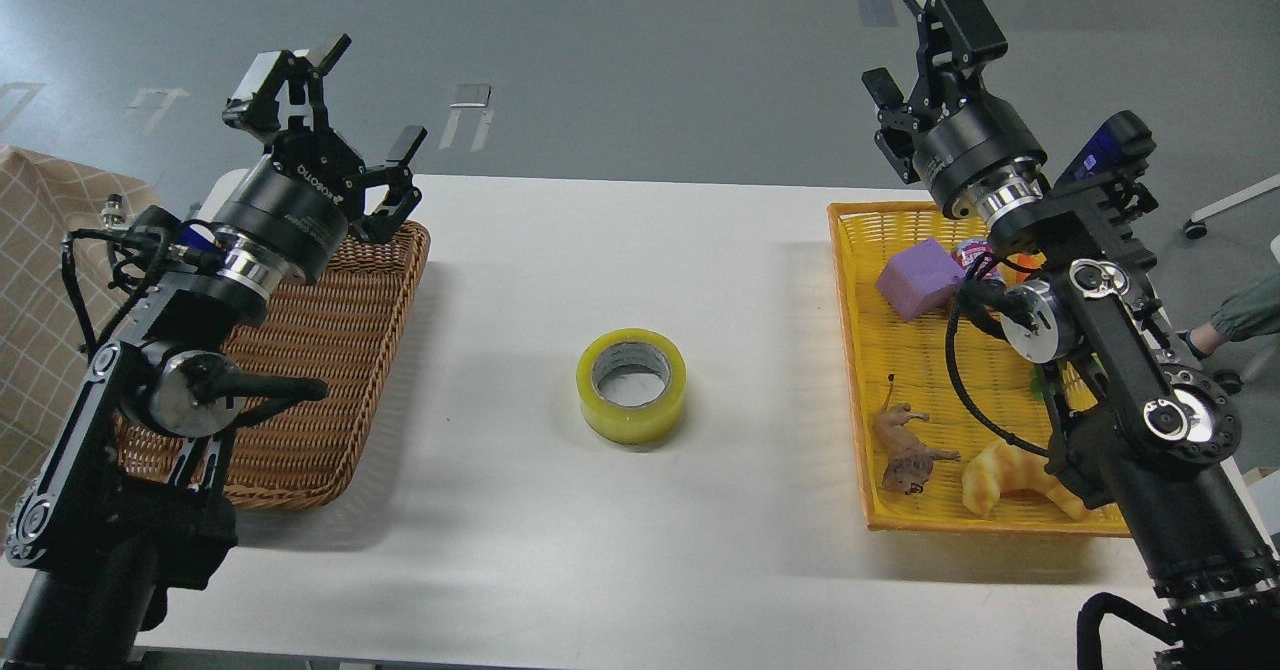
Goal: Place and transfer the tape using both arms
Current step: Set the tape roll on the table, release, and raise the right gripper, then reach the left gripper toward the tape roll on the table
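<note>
The tape [631, 385], a thick yellow translucent roll with a whitish-grey core, lies flat on the white table [640, 250], midway between the two baskets. My left gripper [370, 95] is open and empty, raised above the far end of the brown wicker basket [320, 400]. My right gripper [900, 35] is open and empty, raised above the far end of the yellow basket [860, 350]. Both grippers are well apart from the tape.
The yellow basket holds a purple block [920, 278], a brown toy animal [905, 450], a croissant-shaped bread [1010, 480] and a partly hidden can [975, 250]. A checked cloth [40, 240] hangs at the left edge. A person's arm [1245, 315] shows at the right edge.
</note>
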You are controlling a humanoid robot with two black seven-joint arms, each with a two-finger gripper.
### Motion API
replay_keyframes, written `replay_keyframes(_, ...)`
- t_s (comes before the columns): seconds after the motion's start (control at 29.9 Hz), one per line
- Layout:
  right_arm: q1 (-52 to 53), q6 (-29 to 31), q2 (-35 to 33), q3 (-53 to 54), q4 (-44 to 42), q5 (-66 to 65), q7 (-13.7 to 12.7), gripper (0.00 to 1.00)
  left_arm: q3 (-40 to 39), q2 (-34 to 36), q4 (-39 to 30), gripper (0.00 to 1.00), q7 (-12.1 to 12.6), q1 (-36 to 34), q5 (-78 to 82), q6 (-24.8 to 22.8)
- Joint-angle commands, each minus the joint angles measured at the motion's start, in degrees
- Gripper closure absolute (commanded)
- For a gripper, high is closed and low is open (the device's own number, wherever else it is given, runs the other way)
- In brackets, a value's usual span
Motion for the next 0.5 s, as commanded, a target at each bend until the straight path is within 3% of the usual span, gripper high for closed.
replay_keyframes(0.0,-0.3,0.0,-0.4,0.0,0.0,0.0,0.1,0.0,3.7,5.8,-2.5,0.01,0.3,0.6,12.3,0.1)
replay_keyframes(0.23,-0.4,0.0,-0.8,0.1,0.1,0.0,0.1,0.0,10.7,15.6,-2.1,0.01,-1.4,-0.5,42.3,0.1)
replay_keyframes(0.4,1.2,-0.1,-0.8,-0.6,0.3,0.0,-0.1,0.0,21.3,17.9,-2.8,0.01,-6.9,-6.4,66.7,2.5)
replay_keyframes(0.47,2.8,-0.1,-1.1,-0.7,0.2,0.0,-0.2,0.0,23.1,17.9,-2.8,0.01,-7.3,-7.4,70.5,3.7)
